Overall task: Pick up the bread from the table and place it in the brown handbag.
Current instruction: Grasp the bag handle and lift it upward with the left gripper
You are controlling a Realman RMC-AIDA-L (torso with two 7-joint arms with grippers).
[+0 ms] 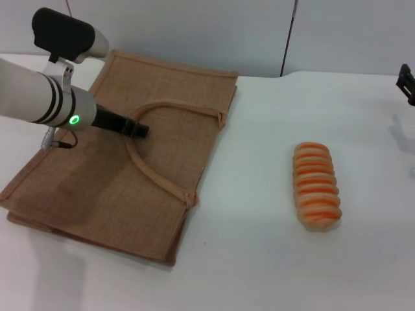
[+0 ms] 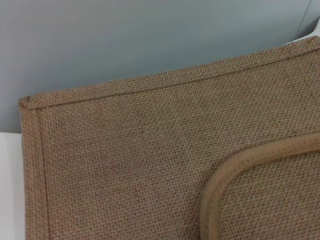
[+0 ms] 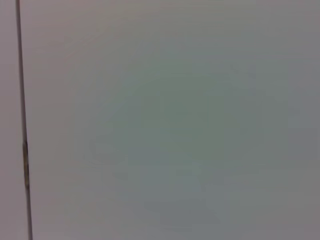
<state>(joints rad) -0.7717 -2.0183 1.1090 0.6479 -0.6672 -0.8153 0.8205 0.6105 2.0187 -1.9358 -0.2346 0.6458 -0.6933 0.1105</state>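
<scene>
The brown handbag (image 1: 130,168) lies flat on the tabletop's (image 1: 259,259) left part. The left pincer (image 1: 137,128) hangs over its looped handle (image 1: 152,170); its spread cannot be told. Bare white separates the bag's hem from the bread (image 1: 316,186). The right pincer (image 1: 406,83) sits at the far right edge.
</scene>
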